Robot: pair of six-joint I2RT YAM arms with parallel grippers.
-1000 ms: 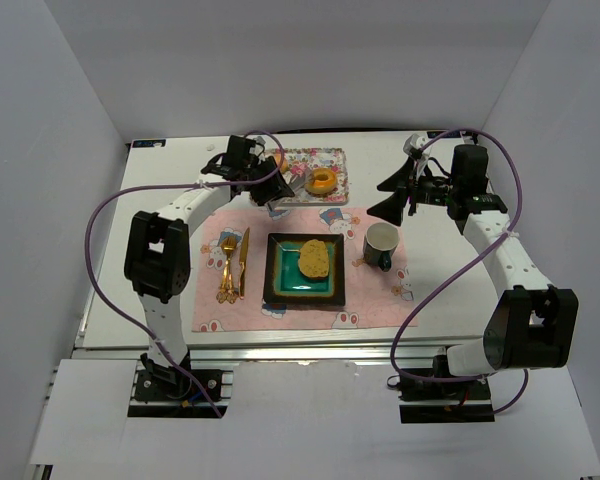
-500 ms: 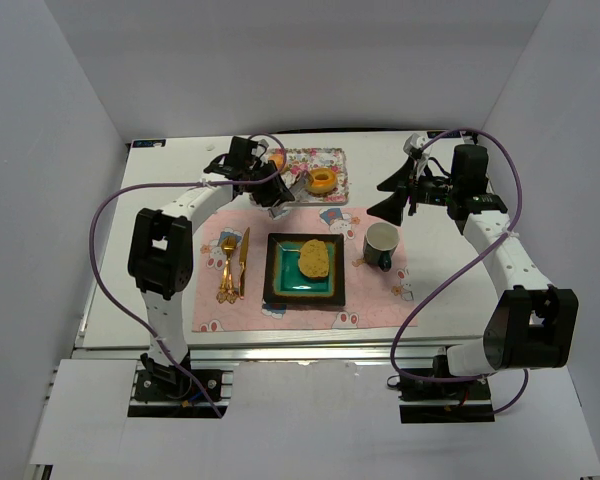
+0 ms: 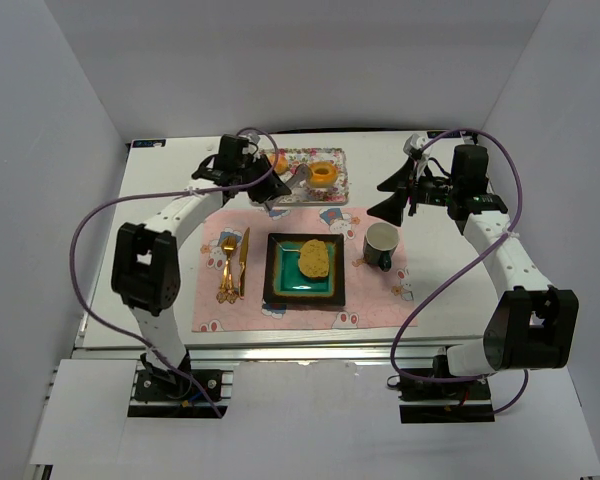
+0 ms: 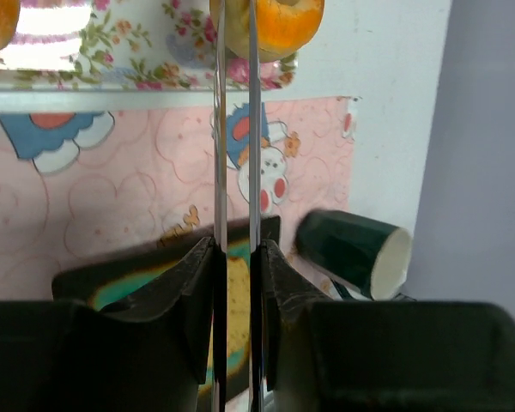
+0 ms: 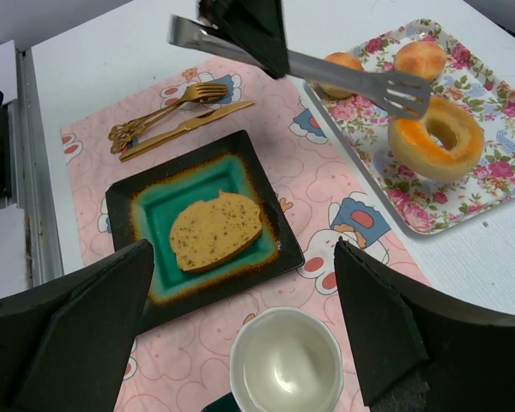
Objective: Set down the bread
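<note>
Left arm is still reaching forward. The tongs (image 5: 326,70) now reach over the floral tray (image 5: 489,176), tips by the ring bread (image 5: 436,137). Left jaws clamp the tongs; right jaws wide. Bread slice (image 5: 216,230) — on the plate (image 5: 154,202).

Table layout, from above.
Placemat (image 3: 370,295) at centre; on it a plate (image 3: 275,270) holding a slice of bread (image 3: 314,258), fork (image 3: 226,265) and knife (image 3: 243,262) just left, mug (image 3: 382,244) right. Tray (image 5: 421,202) behind the mat: doughnut (image 5: 436,137) right, probably two rolls (image 5: 421,58) left, tongs (image 5: 395,88) above.
</note>
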